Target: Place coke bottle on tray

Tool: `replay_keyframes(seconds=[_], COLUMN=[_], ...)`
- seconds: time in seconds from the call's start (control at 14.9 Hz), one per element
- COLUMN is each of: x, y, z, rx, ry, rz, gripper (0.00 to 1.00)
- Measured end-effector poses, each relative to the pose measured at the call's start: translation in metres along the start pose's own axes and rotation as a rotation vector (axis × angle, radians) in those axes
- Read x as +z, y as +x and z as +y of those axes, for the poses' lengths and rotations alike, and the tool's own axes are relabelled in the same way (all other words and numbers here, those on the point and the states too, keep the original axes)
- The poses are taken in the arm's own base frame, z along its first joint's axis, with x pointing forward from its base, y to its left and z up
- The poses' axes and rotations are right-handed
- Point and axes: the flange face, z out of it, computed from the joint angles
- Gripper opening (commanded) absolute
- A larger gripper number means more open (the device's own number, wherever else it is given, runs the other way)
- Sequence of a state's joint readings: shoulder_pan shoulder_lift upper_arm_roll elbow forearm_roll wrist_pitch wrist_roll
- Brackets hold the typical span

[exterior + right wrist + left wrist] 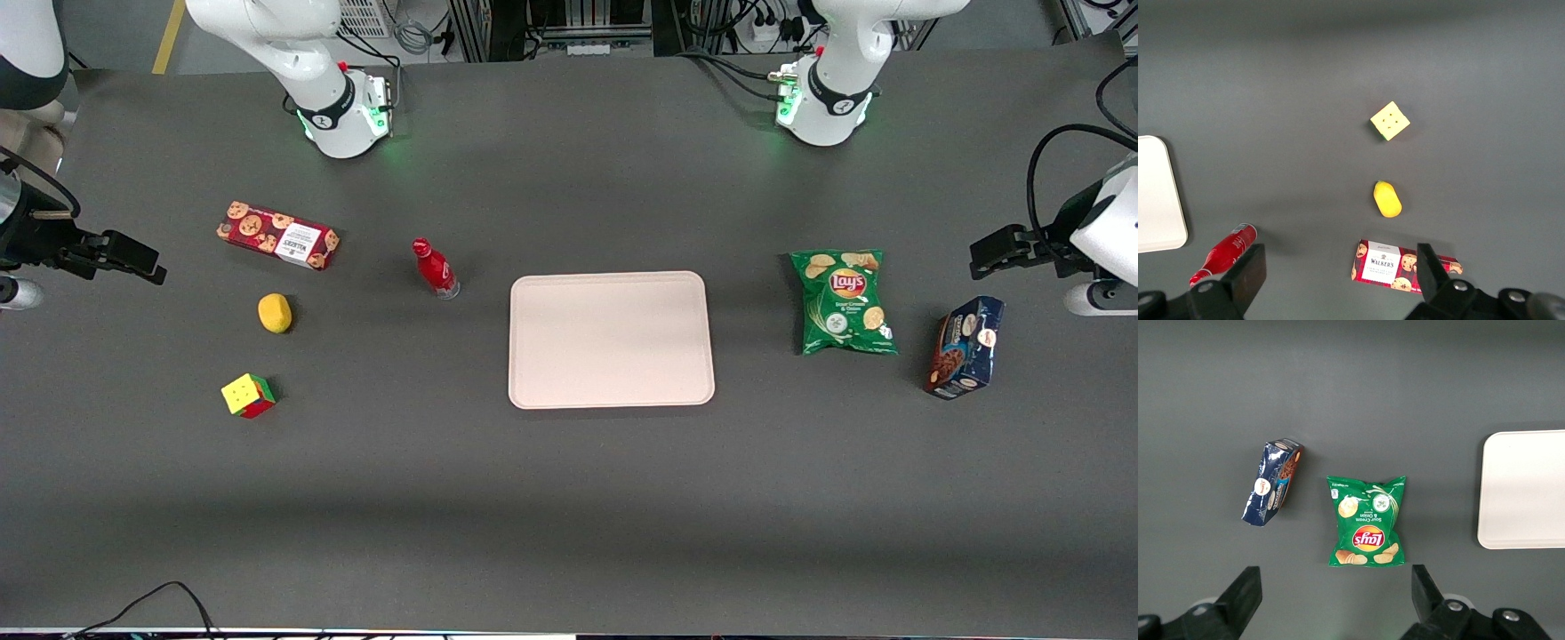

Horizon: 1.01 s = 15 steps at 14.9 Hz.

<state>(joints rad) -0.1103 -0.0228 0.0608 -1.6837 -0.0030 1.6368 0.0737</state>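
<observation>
The coke bottle (435, 268), small and red with a red cap, stands upright on the dark table beside the tray (612, 340), on the working arm's side of it. The tray is a large pale pinkish-beige rectangle with a raised rim and nothing on it. My gripper (142, 262) hangs high over the working arm's end of the table, well apart from the bottle. In the right wrist view the gripper (1338, 267) is open with nothing between its fingers. The bottle (1225, 255) shows just outside one finger, and the tray's corner (1158, 193) is also in view.
A red cookie box (278, 236), a yellow lemon (275, 313) and a colour cube (248, 396) lie between my gripper and the bottle. A green chips bag (843, 302) and a dark blue box (965, 347) lie toward the parked arm's end.
</observation>
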Motion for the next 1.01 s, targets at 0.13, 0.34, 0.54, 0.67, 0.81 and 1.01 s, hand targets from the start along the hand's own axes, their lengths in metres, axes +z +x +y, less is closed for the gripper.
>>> replay_keyframes(seconds=[0.13, 0.34, 0.54, 0.67, 0.81, 1.01], x=[0.000, -0.001, -0.001, 0.001, 0.003, 0.002], y=[0.000, 0.001, 0.002, 0.003, 0.003, -0.001], z=[0.001, 0.006, 0.006, 0.006, 0.003, -0.022], rx=[0.002, 0.011, 0.011, 0.011, 0.005, -0.041], ry=[0.000, 0.000, 0.000, 0.000, 0.000, -0.002], rz=[0.000, 0.004, 0.004, 0.000, -0.008, -0.019], gripper=[1.00, 1.00, 1.00, 1.00, 1.00, 1.00])
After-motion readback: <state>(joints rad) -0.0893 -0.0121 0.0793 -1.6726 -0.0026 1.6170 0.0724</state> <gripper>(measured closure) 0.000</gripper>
